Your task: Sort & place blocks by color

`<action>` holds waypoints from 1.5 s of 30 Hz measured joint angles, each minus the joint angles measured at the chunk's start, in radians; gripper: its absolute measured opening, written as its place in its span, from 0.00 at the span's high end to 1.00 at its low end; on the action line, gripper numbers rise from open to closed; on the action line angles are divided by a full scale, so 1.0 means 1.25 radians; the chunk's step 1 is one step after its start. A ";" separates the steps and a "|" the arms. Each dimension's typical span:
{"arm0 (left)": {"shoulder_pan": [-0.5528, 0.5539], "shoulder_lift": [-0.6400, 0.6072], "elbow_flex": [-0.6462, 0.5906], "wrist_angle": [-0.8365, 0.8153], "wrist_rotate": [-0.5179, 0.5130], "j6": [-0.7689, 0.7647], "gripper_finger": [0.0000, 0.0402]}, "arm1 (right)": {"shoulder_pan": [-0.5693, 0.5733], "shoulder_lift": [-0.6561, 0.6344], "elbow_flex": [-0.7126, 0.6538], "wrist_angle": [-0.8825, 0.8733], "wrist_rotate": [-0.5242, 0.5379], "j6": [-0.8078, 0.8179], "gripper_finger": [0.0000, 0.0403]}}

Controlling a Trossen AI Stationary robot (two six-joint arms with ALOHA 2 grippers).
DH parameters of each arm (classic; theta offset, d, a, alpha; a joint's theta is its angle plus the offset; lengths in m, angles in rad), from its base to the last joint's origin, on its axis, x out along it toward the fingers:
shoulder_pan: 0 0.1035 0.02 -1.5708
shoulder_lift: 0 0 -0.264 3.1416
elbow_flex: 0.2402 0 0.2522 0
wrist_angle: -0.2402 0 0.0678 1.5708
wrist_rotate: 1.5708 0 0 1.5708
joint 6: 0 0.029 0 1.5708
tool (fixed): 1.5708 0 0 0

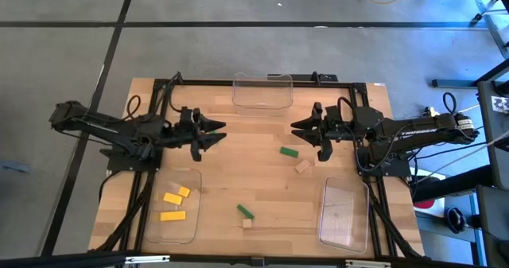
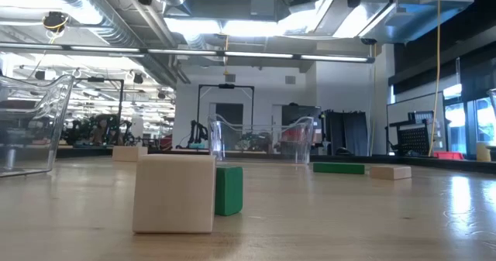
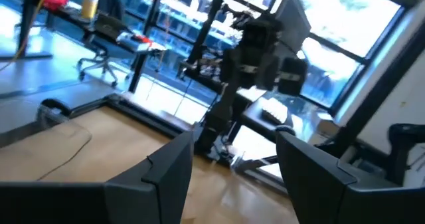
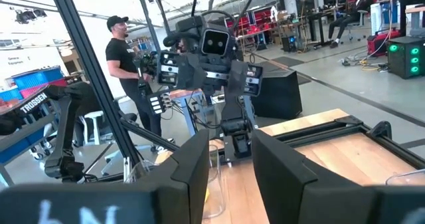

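Over the table's middle, left gripper and right gripper hover, jaws spread, empty; next, a small green rectangular block needs grasping.

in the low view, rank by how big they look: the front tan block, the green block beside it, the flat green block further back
1. front tan block, largest.
2. green block beside it.
3. flat green block further back, smallest.

Nearness to the camera inflates the first two, so true sizes stay unsure.
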 joint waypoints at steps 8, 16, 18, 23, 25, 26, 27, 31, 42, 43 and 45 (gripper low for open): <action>0.000 -0.002 0.000 0.006 -0.008 -0.060 0.48 | 0.000 0.000 0.000 0.015 0.000 0.082 0.71; 0.000 -0.002 0.000 0.004 -0.010 -0.049 0.48 | 0.000 0.000 0.000 0.011 0.009 0.081 0.71; -0.001 -0.002 0.000 0.003 -0.030 -0.038 0.48 | 0.000 0.000 0.000 0.011 0.024 0.083 0.71; 0.000 -0.002 0.000 0.000 -0.058 -0.038 0.48 | 0.000 0.000 0.000 0.012 0.045 0.130 0.71; 0.000 -0.002 0.000 0.000 -0.058 -0.041 0.48 | 0.000 0.000 0.000 0.013 0.045 0.139 0.71; 0.000 -0.002 0.000 0.000 -0.058 -0.041 0.48 | 0.000 0.000 0.000 0.014 0.045 0.142 0.71; 0.000 -0.002 0.000 -0.001 -0.059 -0.041 0.48 | 0.000 0.000 0.000 0.015 0.049 0.142 0.71; 0.001 -0.002 0.000 -0.009 -0.058 -0.012 0.48 | 0.000 0.000 0.000 0.015 0.081 0.142 0.71; 0.096 0.021 0.066 -0.310 -0.115 -0.191 0.48 | 0.000 0.000 0.000 0.013 0.163 0.127 0.71; 0.116 0.032 0.079 -0.388 -0.115 -0.228 0.48 | 0.000 0.000 0.000 0.009 0.173 0.123 0.71; 0.158 0.066 0.109 -0.523 -0.105 -0.318 0.48 | -0.001 0.000 0.000 -0.011 0.192 0.122 0.71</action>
